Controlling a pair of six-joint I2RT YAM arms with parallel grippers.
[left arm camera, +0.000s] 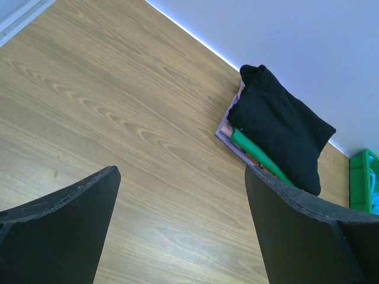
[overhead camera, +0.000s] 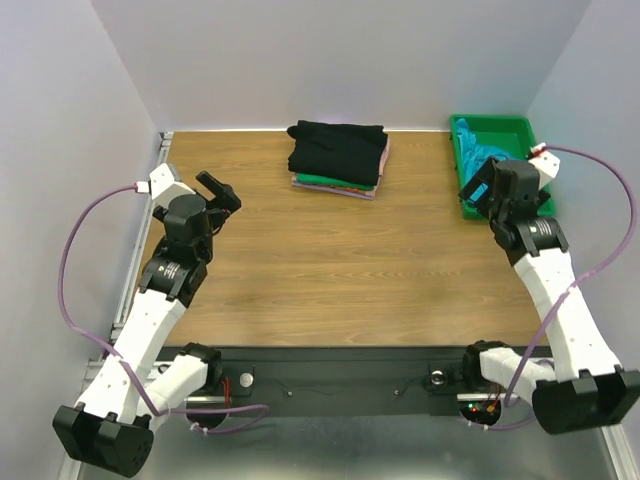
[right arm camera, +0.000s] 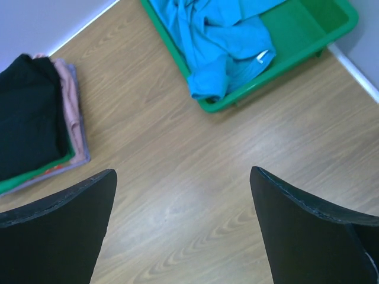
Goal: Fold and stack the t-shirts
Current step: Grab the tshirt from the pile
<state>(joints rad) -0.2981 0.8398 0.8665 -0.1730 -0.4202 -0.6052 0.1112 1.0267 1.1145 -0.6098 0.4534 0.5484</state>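
A stack of folded t-shirts [overhead camera: 338,158] lies at the back middle of the table, black on top, green and pink under it; it shows in the left wrist view [left arm camera: 278,130] and the right wrist view [right arm camera: 35,124]. A crumpled teal t-shirt [overhead camera: 474,156] lies in the green tray [overhead camera: 500,128], also in the right wrist view [right arm camera: 222,41]. My left gripper [overhead camera: 222,195] is open and empty above the left of the table. My right gripper [overhead camera: 478,190] is open and empty, raised just in front of the tray.
The green tray [right arm camera: 308,35] stands at the back right corner against the walls. White walls close in the table at the back and both sides. Bare wood [overhead camera: 350,270] lies between the arms.
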